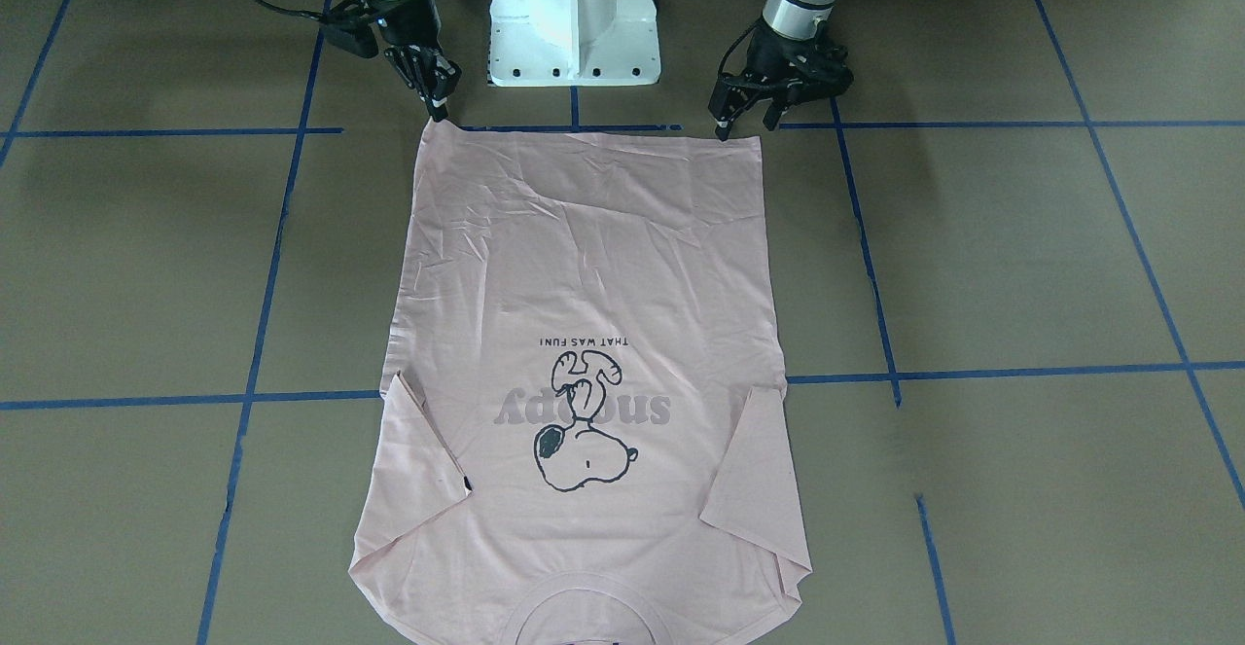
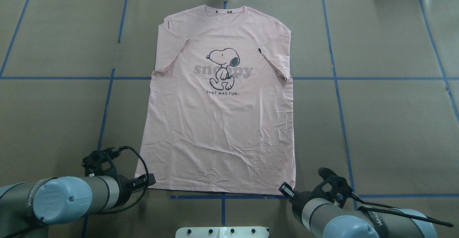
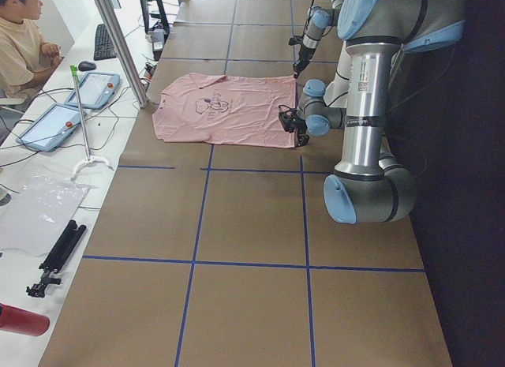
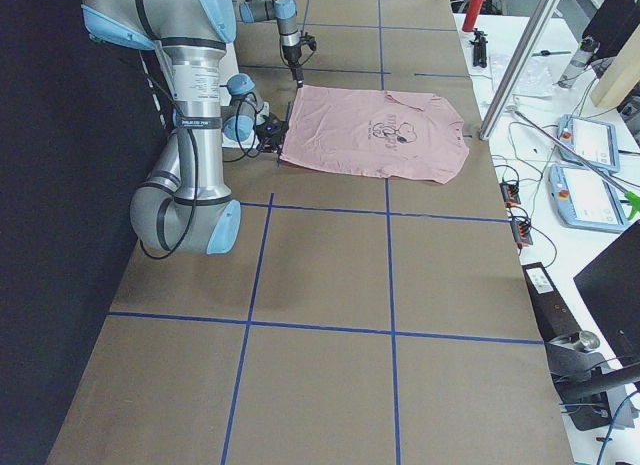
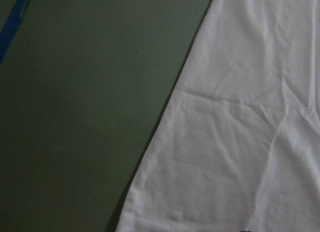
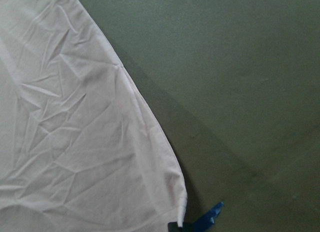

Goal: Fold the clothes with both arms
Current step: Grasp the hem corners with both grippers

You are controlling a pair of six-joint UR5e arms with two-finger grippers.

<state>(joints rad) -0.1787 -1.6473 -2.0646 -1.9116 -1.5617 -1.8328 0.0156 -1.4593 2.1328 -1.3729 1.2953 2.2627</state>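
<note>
The pale pink T-shirt (image 1: 584, 266) (image 2: 218, 130) lies flat on the brown table, Snoopy print up. Its collar is on the far side from the robot, and both sleeves are folded in over the body. My right gripper (image 1: 443, 112) sits at one hem corner, its fingers close together and apparently shut on that corner (image 6: 177, 212). My left gripper (image 1: 747, 126) stands with its fingers spread at the other hem corner (image 5: 130, 217), just above the cloth. In the overhead view the left gripper (image 2: 150, 180) and the right gripper (image 2: 284, 189) flank the hem.
The white pedestal base (image 1: 574, 22) stands just behind the hem between the arms. Blue tape lines (image 2: 222, 196) cross the table. In the exterior left view an operator (image 3: 20, 43), control tablets (image 3: 95, 87) and a metal pole (image 3: 118, 43) stand at the far edge.
</note>
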